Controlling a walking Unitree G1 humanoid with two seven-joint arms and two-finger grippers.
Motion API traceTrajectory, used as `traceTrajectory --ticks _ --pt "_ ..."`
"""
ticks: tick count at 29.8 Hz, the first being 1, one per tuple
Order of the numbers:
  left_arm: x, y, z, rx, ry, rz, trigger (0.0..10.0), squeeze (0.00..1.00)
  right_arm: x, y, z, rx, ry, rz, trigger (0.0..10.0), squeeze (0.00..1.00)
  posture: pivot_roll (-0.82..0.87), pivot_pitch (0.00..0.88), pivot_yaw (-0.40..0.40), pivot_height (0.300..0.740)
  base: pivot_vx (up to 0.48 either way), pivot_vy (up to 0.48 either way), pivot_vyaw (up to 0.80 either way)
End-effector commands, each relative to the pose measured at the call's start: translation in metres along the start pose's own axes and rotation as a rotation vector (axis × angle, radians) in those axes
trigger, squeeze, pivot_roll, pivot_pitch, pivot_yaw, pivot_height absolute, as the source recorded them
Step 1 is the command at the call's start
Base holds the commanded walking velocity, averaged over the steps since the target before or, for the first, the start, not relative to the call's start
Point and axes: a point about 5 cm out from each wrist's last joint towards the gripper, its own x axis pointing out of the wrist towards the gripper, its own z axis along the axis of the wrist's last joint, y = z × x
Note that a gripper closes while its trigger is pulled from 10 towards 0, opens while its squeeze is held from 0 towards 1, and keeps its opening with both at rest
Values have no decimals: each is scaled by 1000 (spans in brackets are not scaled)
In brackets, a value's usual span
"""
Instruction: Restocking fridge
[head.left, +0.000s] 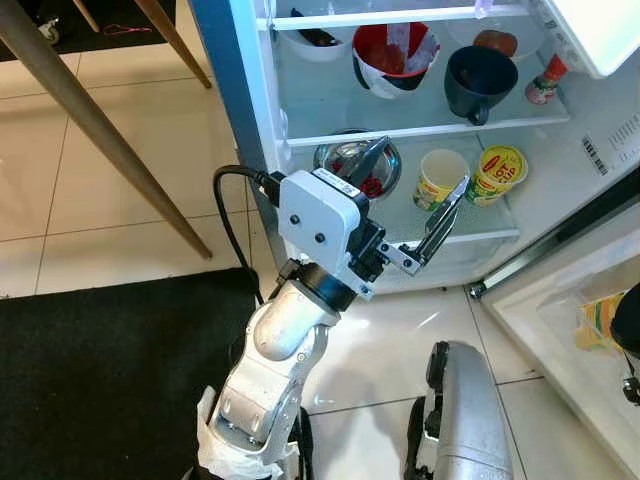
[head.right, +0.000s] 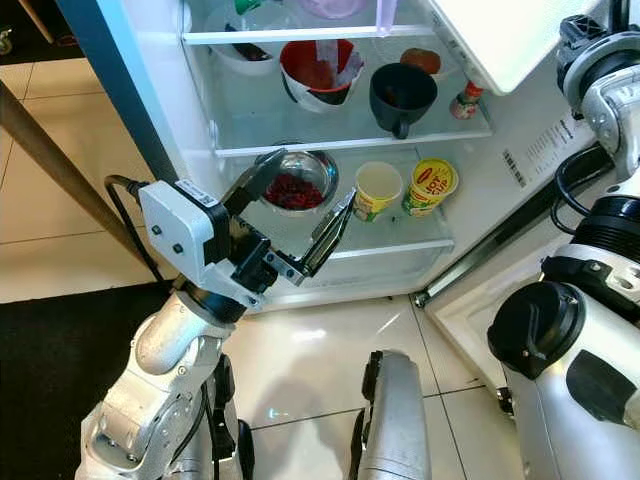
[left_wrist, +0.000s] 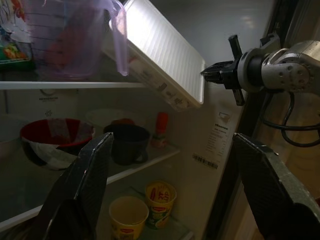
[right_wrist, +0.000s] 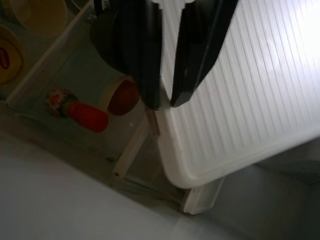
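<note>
A: How far along does the restocking look?

B: Partway, at a guess. The fridge (head.left: 600, 150) stands open, and the middle shelf (head.right: 350, 140) already carries a red bowl (head.right: 318, 70), a dark cup (head.right: 402, 95) and a small red-capped bottle (head.right: 467, 98). The shelf below holds a steel bowl (head.right: 296, 180) of something red, a paper cup (head.right: 378, 188) and a yellow tub (head.right: 431, 185), the last two just beside each other.

A: And what is the robot holding?

B: The right end effector (left_wrist: 225, 72) is raised high by the fridge, its two black fingers (right_wrist: 150, 55) closed on the edge of a white ribbed tray (head.right: 500, 35). The tray is tilted, up at the top of the fridge and above the cup and bottle. It looks like the item in hand now, not yet settled anywhere.

A: The left side?

B: The left end effector (head.right: 295, 225) hovers in front of the lower shelf with its fingers wide apart and nothing between them. It touches none of the containers.

A: So what is left?

B: Probably seating that tray flat inside and letting go, then closing the door. Whether more items are waiting cannot be told from here.
</note>
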Motion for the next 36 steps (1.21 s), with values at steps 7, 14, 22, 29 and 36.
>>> traceTrajectory --ticks 7,14,22,29,36 --pt "2 -7 1 -24 -26 -17 10000 0 1 -25 3 57 -19 -95 0 0 -32 393 -2 556 0 0 0" --pt "2 -6 0 -24 -29 -19 10000 0 0 -30 8 90 -32 -89 0 0 -33 389 -1 556 0 0 0" --pt "3 -6 0 -24 -28 -22 10000 0 -2 -28 20 142 -96 -48 0 0 -33 390 1 556 0 0 0" --pt "3 -6 -1 -23 -28 -23 10000 0 -7 -30 35 127 -165 -57 0 0 -37 386 2 556 0 0 0" --pt "4 -6 -1 -24 -32 -28 10000 0 -8 -26 43 149 -194 -39 0 0 -41 381 3 556 0 0 0"
